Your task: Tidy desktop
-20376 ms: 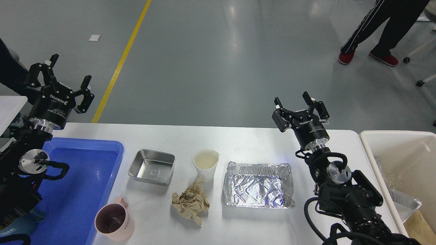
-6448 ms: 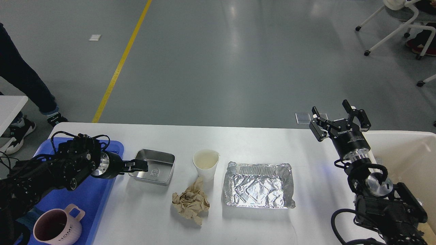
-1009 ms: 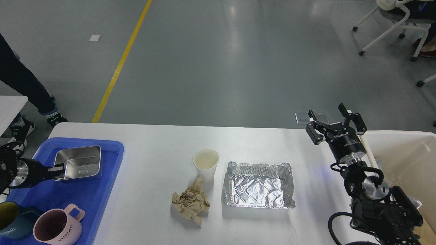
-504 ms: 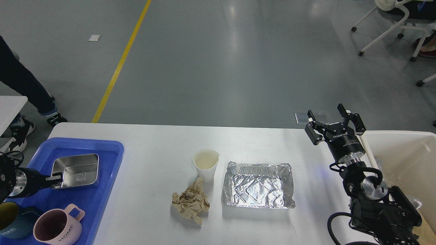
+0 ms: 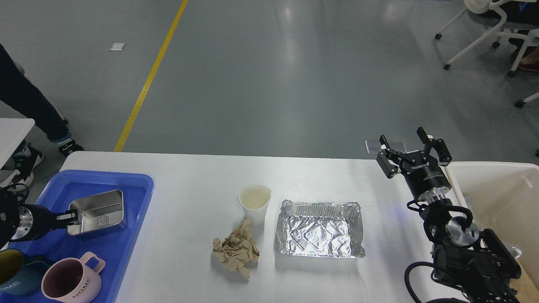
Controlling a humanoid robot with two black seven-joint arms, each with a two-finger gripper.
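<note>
The white desktop [image 5: 193, 261] carries a white paper cup [image 5: 254, 203], a crumpled brown paper wad [image 5: 236, 250] and an empty foil tray [image 5: 318, 229]. My left gripper [image 5: 72, 218] is low over the blue tray [image 5: 107, 256], shut on the near-left rim of a steel tin [image 5: 98, 211] that sits tilted in the tray. A pink mug [image 5: 71, 280] and a dark blue mug [image 5: 12, 269] stand in the tray's near end. My right gripper [image 5: 414, 150] is open and empty, raised at the desktop's far right edge.
A cream-white bin [image 5: 505, 189] stands right of the desktop, with foil and clear waste inside. A person's legs [image 5: 25, 101] are at the far left on the floor. Chair legs [image 5: 484, 33] show at the top right.
</note>
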